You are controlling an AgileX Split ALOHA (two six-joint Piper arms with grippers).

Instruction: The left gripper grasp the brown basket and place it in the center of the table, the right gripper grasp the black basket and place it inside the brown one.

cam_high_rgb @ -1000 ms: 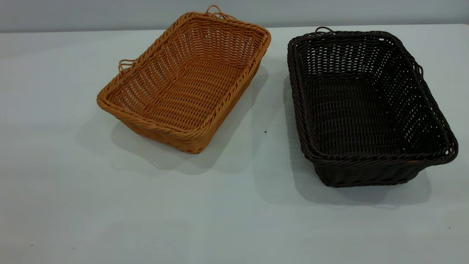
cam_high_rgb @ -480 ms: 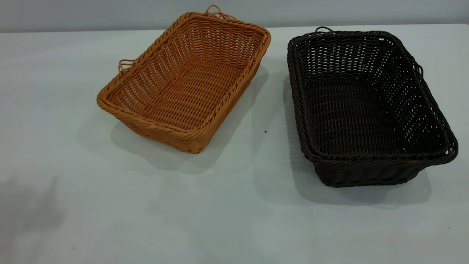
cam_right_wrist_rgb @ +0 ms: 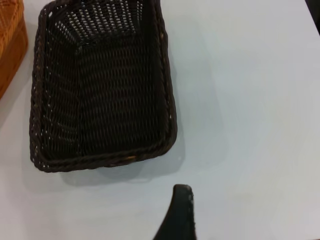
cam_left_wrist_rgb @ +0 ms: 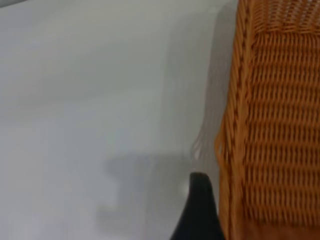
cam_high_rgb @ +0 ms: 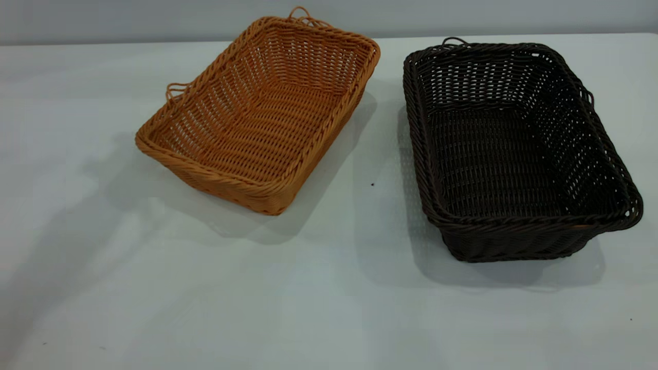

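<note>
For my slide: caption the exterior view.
Brown basket and black basket sit apart, both empty, on the table.

Exterior view: raised camera, looks obliquely down across counter [cam_high_rgb: 318, 288], mid range, both baskets whole in frame; no arm in frame.

Left wrist view: close, looks down past one black finger [cam_left_wrist_rgb: 200, 210]; brown basket [cam_left_wrist_rgb: 275, 125] rim just beside finger, only one side of basket in frame.

Right wrist view: higher, farther off; black basket [cam_right_wrist_rgb: 100, 85] cut off at top edge, ahead of finger [cam_right_wrist_rgb: 179, 212], well apart; sliver of brown basket [cam_right_wrist_rgb: 10, 45] at frame edge.

Shared: brown basket in all three views; black basket in exterior and right wrist views.
</note>
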